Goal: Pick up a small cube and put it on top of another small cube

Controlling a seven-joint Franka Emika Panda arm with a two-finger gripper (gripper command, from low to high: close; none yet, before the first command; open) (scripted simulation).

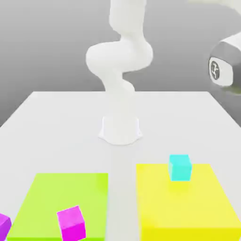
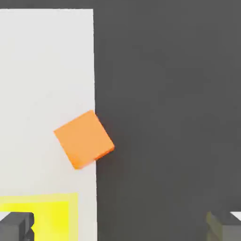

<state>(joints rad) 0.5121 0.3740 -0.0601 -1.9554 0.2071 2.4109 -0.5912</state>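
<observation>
An orange small cube lies at the very edge of the white table, turned at an angle, below my hand. My gripper is open above it, with nothing between its two dark fingertips, which stand far apart. In the exterior view a cyan small cube rests on the yellow mat, toward its far side. A magenta small cube sits on the green mat near its front. A purple cube shows at the exterior view's left edge.
The white arm's base stands at the table's middle, behind the two mats. Its wrist hangs high at the exterior view's right. Dark floor lies beyond the table edge beside the orange cube. A corner of the yellow mat is close by.
</observation>
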